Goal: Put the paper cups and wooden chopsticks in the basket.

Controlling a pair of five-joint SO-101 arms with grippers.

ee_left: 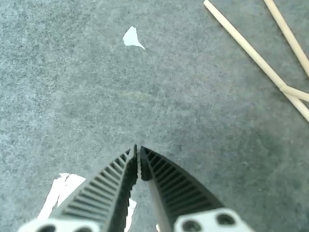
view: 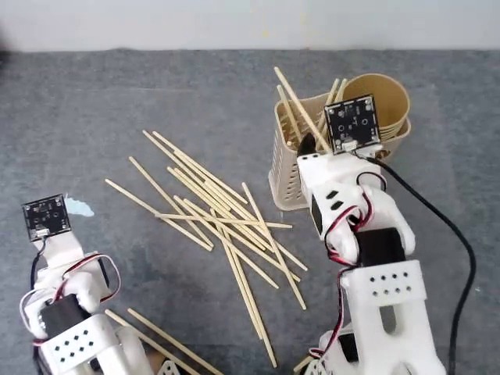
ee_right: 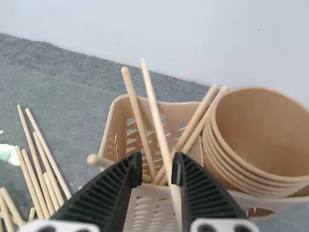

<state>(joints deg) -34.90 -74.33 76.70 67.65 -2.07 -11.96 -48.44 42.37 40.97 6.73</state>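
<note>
A beige slotted basket point(view: 285, 180) stands at the back right with stacked paper cups point(view: 383, 98) inside and a few chopsticks point(view: 297, 98) sticking up. My right gripper point(view: 307, 147) hangs over its near rim. In the right wrist view this gripper point(ee_right: 157, 162) is open above the basket point(ee_right: 116, 111), one upright chopstick point(ee_right: 152, 106) rises between the fingers, and the cups point(ee_right: 256, 130) are beside it. Several loose chopsticks point(view: 219, 215) lie crossed on the grey mat. My left gripper point(ee_left: 139, 151) is shut and holds nothing, low over bare mat at the front left.
A white paper scrap point(view: 78, 207) lies by the left arm point(view: 66, 289); the scrap point(ee_left: 133, 37) is ahead of the left gripper, two chopsticks point(ee_left: 251, 48) off to one side. More chopsticks point(view: 164, 336) lie at the front edge. A black cable point(view: 461, 258) trails right.
</note>
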